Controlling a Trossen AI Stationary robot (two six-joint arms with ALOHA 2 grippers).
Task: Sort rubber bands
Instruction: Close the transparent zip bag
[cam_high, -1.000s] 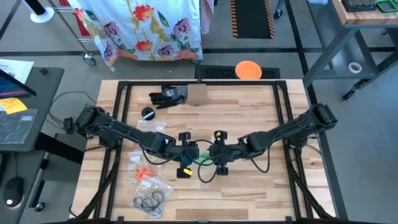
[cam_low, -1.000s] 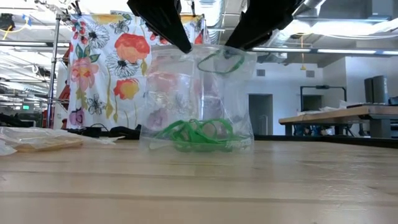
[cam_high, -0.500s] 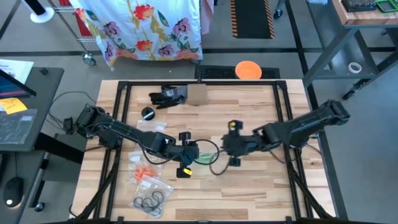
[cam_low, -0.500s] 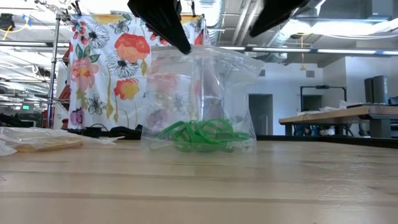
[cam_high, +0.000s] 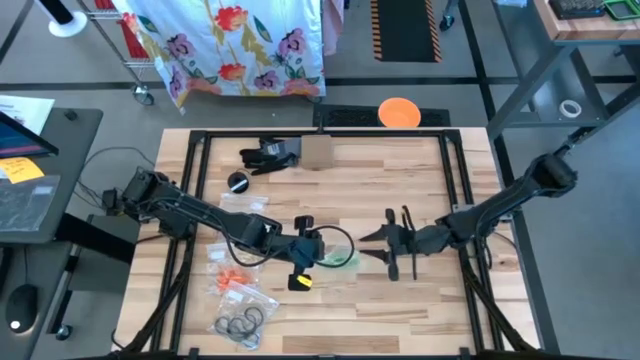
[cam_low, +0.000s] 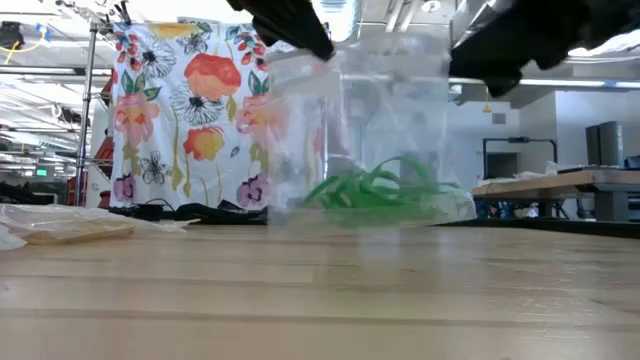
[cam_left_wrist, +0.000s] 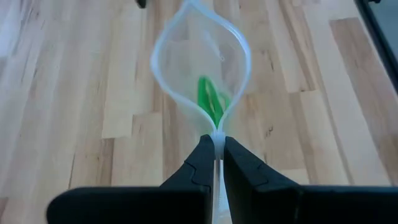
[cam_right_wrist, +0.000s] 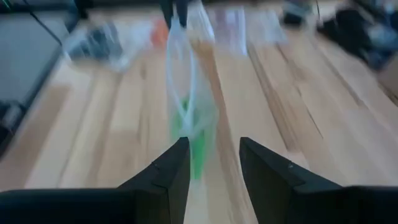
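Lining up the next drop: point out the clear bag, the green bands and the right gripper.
clear bag (cam_left_wrist: 200, 43): left wrist view, open mouth's rim.
green bands (cam_low: 378, 190): low view, middle of the pile.
right gripper (cam_right_wrist: 209, 163): right wrist view, between its fingers.

We view the table from directly overhead and level from its surface; each wrist camera looks forward closely. All four views share the clear bag.

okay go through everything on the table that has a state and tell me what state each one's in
left gripper: shut on the rim of the clear bag.
clear bag: mouth open, held upright on the table.
green rubber bands: inside the clear bag, at its bottom.
right gripper: open, empty, apart from the bag.
bag of orange bands: lying flat.
bag of dark bands: lying flat.
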